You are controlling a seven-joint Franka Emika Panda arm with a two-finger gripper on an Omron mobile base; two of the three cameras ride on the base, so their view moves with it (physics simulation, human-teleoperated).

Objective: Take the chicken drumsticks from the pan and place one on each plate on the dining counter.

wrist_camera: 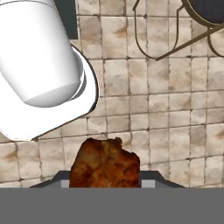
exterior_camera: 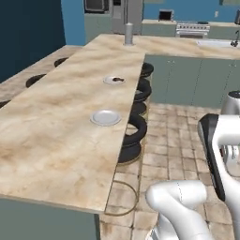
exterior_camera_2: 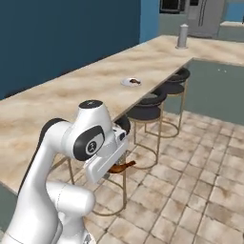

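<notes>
Gripper [wrist_camera: 105,186] clamped on a browned drumstick [wrist_camera: 105,164], held low over the tiled floor [wrist_camera: 175,109] beside the stools [exterior_camera_2: 145,112]. Dining counter [exterior_camera: 56,140] carries a bare near plate [exterior_camera: 106,117]; far plate [exterior_camera: 114,80] bears the second drumstick [exterior_camera: 119,79].

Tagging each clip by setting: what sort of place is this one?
A rendered home kitchen with a dining bar, most likely. A long marble-patterned dining counter carries two white plates, black-cushioned stools line its side, and a stove stands against the far wall.
</notes>
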